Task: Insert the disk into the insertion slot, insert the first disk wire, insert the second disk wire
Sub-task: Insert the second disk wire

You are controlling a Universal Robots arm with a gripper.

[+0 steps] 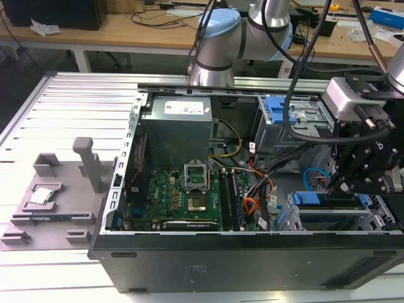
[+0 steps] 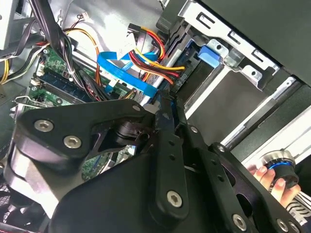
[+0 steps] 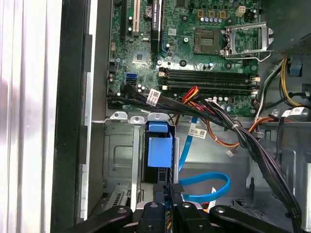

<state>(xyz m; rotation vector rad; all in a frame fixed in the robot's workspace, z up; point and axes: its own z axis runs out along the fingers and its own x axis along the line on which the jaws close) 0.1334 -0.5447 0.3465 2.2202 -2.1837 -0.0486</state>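
Gripper closed at the drive cage, second disk wire looping just beside; disk seated ahead

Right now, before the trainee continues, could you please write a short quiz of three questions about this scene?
1. True or false: in the first wrist view, the second disk wire forms a loop close to the gripper.
2. Which colour is the plastic part in the insertion slot? A red, B blue, C green.
3. In the exterior view, the gripper is over which side of the computer case?
Key: 1 true; 2 B; 3 the exterior view's right.
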